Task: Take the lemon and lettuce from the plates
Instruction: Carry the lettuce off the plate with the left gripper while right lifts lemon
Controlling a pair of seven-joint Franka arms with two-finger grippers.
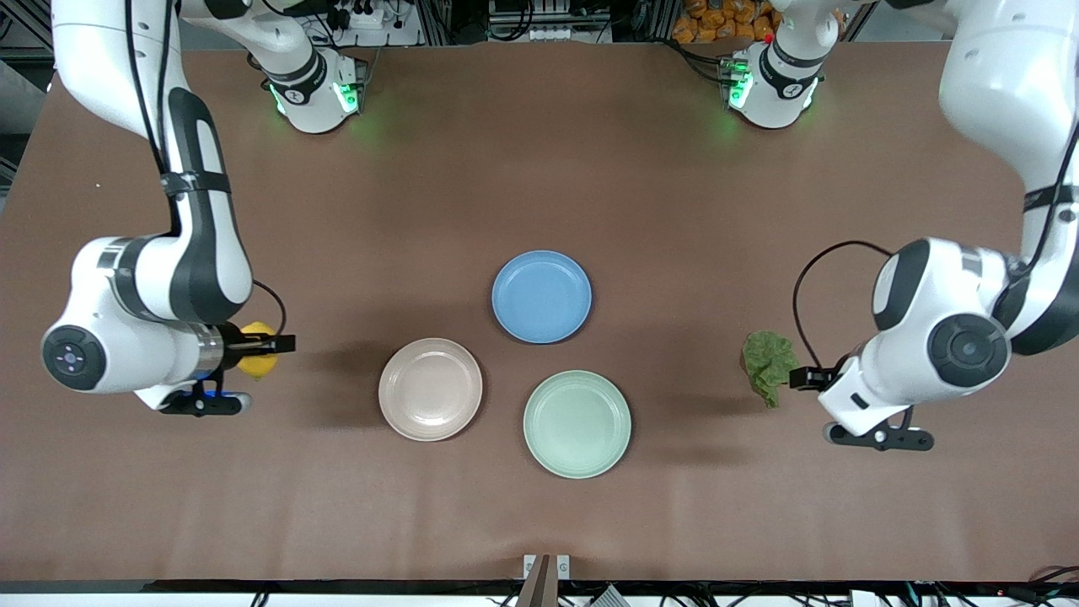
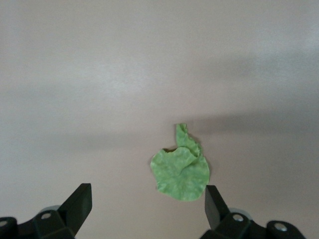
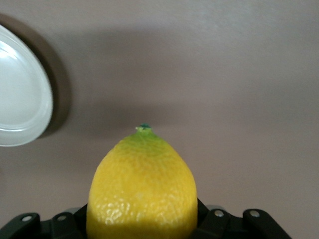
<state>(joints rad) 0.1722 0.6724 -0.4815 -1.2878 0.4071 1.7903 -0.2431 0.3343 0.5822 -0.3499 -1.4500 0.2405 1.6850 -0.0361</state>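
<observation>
Both items found off the plates.
Lemon (image 3: 142, 186) is pinched in right gripper (image 1: 263, 344); lettuce (image 2: 182, 169) is on the table below the spread left gripper (image 2: 148, 205); gentle, level lowering is advised.

My table (image 1: 539, 169) is covered in a matte brown surface, evenly lit with soft shadows. Along its robot-base edge I see cables, a power strip (image 1: 371, 17) and orange packets (image 1: 725, 21).

Three bare plates, beige-pink (image 1: 430, 389), mint green (image 1: 577, 424) and blue (image 1: 541, 296), sit mid-table. The right gripper (image 1: 268, 344) holds the lemon (image 1: 257, 361) at its end; the lettuce (image 1: 768, 365) lies on the table beside the left gripper (image 1: 807, 378).
</observation>
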